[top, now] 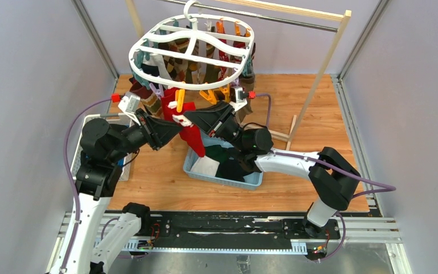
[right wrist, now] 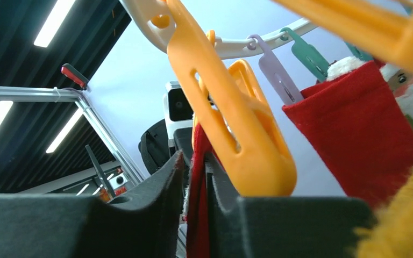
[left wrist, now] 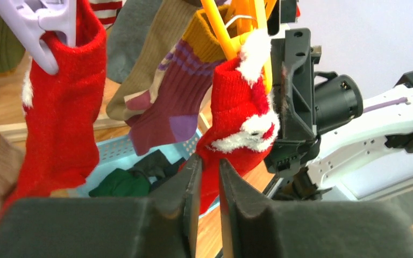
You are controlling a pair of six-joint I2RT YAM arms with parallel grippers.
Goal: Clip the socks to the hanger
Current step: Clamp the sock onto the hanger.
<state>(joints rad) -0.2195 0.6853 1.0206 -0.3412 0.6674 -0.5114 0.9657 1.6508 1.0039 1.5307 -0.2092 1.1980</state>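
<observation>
The white oval hanger hangs from the rail with several socks clipped to its pegs. A red sock with white trim hangs below its front edge. In the left wrist view the same sock sits at an orange peg. My right gripper is slightly open and opening around the sock's red fabric, right beside the orange peg. My left gripper has a narrow gap between its jaws, tips at the sock's lower part, with nothing gripped. A second red sock hangs from a purple peg.
A light blue basket on the wooden table below the grippers holds dark green, black and white socks. The wooden-posted rail with its metal bar stands at the back. A white basket lies under the left arm.
</observation>
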